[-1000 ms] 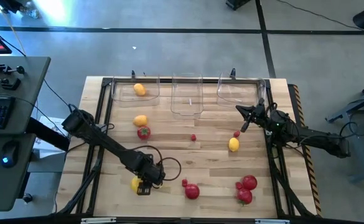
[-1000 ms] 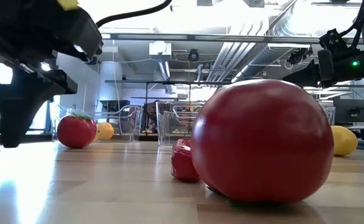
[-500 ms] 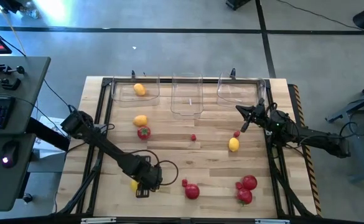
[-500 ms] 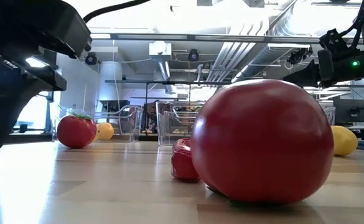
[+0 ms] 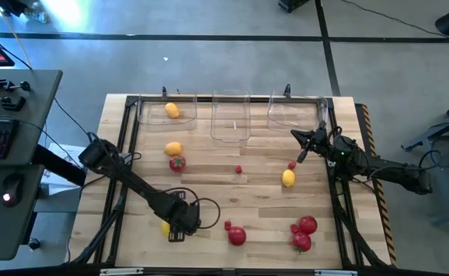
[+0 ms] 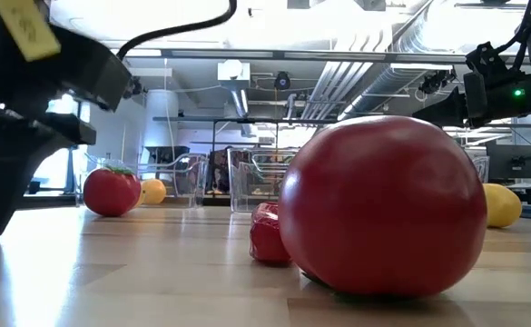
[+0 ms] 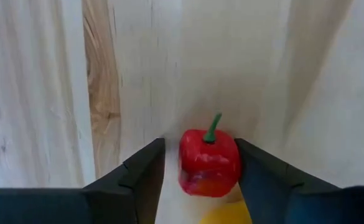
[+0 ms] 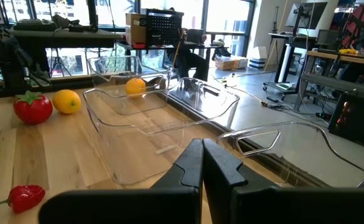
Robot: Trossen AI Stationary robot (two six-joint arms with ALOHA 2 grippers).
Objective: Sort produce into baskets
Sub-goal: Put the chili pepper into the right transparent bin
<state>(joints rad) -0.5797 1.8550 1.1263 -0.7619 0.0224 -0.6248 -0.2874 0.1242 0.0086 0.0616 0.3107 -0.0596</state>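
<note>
**Left gripper set around a small red piece at the near-left corner**

- The left gripper [image 5: 176, 232] is placed low over the near-left part of the table [image 5: 209, 192]. In the left wrist view its two fingers [image 7: 141, 171] are seen on either side of a small red piece with a green stem [image 7: 209, 163].
- One finger appears to touch the piece and a narrow gap is left at the other. The gripper is therefore judged still released, with nothing yet lifted.
- A yellow fruit [image 7: 222, 214] lies right against the red piece, nearer the wrist. The fingers seem to have been set across the red piece alone, so that only one item is taken. A risk is noted that the yellow one will be nudged or pinched along with it.
- The right gripper [image 5: 301, 152] is held clenched and empty at the far right, just in front of the right basket [image 5: 282, 123]. It is judged to be parked clear of the left arm's work.
- The three baskets are lined up along the far edge. One yellow fruit [image 5: 171, 110] is seen in the left basket [image 5: 143, 115]. The middle basket [image 5: 230, 139] and the right one look empty.
- Most of the produce is still loose on the boards:
  - a yellow fruit [image 5: 174, 148] and a green-topped red one [image 5: 177, 162] at mid-left;
  - a lemon [image 5: 288, 178] and small berries [image 5: 238, 169] near the centre;
  - larger red fruits [image 5: 236, 235] along the near edge.
- The sorting is judged to be at an early stage.
</note>
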